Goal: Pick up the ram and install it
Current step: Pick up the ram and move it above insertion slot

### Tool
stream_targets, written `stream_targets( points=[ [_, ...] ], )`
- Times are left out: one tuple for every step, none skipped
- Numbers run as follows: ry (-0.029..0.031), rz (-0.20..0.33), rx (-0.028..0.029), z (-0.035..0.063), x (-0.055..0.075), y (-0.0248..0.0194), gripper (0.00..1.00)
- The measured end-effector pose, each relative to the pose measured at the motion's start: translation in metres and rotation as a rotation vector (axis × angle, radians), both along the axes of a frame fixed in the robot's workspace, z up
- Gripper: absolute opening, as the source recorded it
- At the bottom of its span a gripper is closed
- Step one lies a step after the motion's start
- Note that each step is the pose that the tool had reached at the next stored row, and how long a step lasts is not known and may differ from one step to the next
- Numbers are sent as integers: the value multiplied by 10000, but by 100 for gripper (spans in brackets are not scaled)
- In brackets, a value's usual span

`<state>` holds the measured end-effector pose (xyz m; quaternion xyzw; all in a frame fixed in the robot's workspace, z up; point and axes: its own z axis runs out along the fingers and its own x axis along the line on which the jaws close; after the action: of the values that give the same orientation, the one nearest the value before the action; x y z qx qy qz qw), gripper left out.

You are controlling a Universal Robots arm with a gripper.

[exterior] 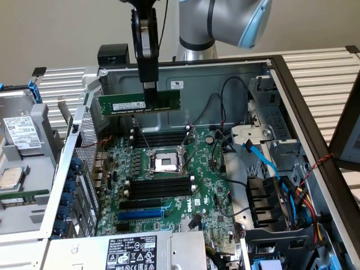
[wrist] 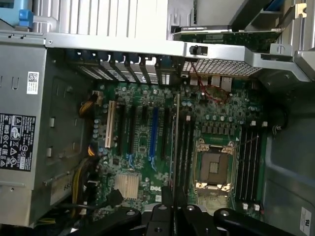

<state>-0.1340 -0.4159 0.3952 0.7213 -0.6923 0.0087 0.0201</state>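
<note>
lying open on a white slatted table (exterior: 320, 73), a grey metal computer case (exterior: 225, 73) carries a large green motherboard (exterior: 208, 197). a silver square cpu socket (exterior: 164, 163) sits mid-board, with banks of long black memory slots (exterior: 160, 187) on either side. a blue cable (exterior: 264, 163) and black wires crowd the case's edge at the exterior view's right. the black two-finger gripper (exterior: 152, 101) is clenched on the long thin green ram stick (exterior: 118, 105), held level above the board's far edge, apart from the slots. beige wall behind.
</note>
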Motion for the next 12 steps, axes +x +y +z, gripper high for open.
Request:
stream_targets(
  points=[
    [1, 0, -1, -14, 45, 11, 13],
    [1, 0, 0, -28, 89, 35, 13],
    [3, 1, 0, -39, 113, 66, 13],
    [2, -2, 1, -50, 129, 111, 13],
    [2, -1, 0, -57, 133, 157, 13],
    [1, 0, 1, -62, 134, 202, 13],
    [0, 0, 2, -65, 134, 242, 13],
    [2, 0, -3, -63, 134, 254, 13],
    [1, 0, -1, -64, 134, 254, 13],
    [2, 0, -1, -64, 134, 254, 13],
    [2, 0, 0, -64, 134, 254, 13],
    [1, 0, 0, -64, 134, 254, 13]
  ],
)
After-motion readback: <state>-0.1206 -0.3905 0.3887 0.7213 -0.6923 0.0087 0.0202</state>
